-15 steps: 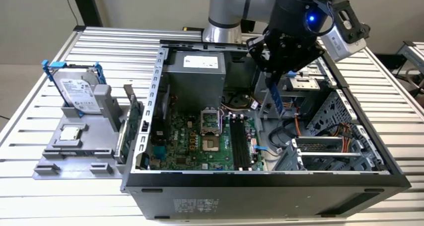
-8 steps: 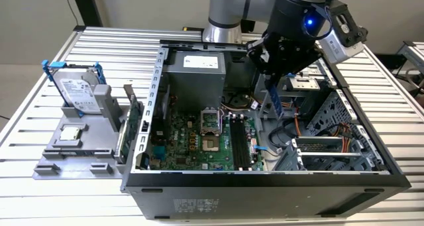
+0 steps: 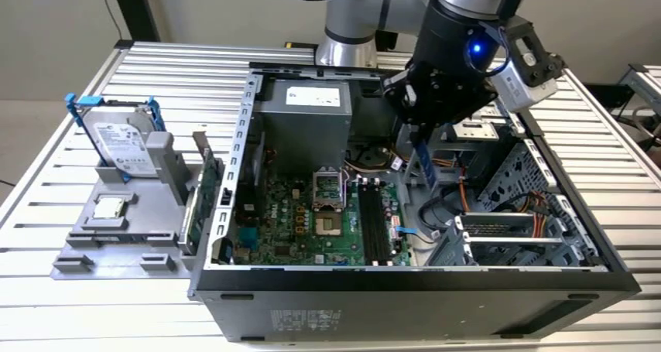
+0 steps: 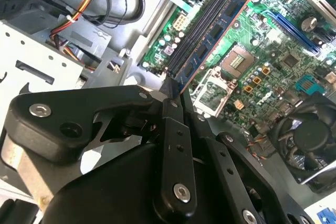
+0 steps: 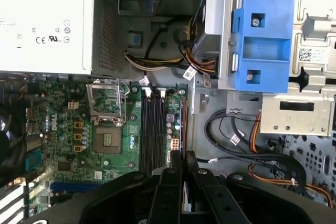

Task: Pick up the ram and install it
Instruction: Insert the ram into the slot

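1. Hand [image 3: 425, 139] hangs over the open PC case [image 3: 413, 278], fingers clamped tight on the top end of the ram [image 3: 423, 165]; in the second wrist view the black fingers [image 4: 173, 109] pinch the stick's near end.
2. Ram is in the air, blue stick hanging roughly upright, above the motherboard [image 3: 299, 220] near the black memory slots [image 3: 375, 224], not seated.
3. In the second wrist view the ram [image 4: 215, 32] runs alongside the slots [image 4: 199, 24], just beside them; touching or not, can't tell.
4. In the first wrist view the ram shows edge-on as a thin strip [image 5: 184, 129], next to the slots [image 5: 153, 129]; CPU socket [image 5: 107, 140] on the slots' other side.
5. Blue drive bracket [image 5: 265, 35] and power supply [image 5: 44, 22] in the case at the far end.
6. On the bench [image 3: 62, 120] at the exterior view's left: grey holder [image 3: 124, 236] with a hard drive in a blue frame [image 3: 119, 139] and a green expansion card [image 3: 207, 189] standing on edge.
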{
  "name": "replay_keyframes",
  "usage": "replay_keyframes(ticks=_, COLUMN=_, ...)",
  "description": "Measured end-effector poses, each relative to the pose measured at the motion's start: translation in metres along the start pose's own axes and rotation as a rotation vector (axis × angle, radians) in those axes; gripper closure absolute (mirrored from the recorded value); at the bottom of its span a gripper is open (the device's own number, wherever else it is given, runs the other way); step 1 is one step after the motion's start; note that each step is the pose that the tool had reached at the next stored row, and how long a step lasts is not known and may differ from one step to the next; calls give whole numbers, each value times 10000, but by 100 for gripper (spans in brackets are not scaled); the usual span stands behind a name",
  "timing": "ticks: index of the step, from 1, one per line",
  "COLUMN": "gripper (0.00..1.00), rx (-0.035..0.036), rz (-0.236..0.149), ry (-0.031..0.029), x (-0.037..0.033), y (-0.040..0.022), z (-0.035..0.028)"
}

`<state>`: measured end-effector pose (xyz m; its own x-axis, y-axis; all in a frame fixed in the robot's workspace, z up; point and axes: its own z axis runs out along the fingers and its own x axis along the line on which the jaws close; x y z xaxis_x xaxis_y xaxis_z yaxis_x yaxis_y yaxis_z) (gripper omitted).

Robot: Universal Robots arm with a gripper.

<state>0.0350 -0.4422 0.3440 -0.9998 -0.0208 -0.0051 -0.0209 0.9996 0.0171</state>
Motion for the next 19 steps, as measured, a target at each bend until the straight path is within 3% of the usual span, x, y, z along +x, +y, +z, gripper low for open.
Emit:
replay_keyframes(ticks=6, gripper=100, rx=1, rz=-1, ry=13, x=0, y=-2, z=100)
replay_keyframes(ticks=19, gripper=100, rx=222, rz=121, ry=15, x=30, y=-3, z=296)
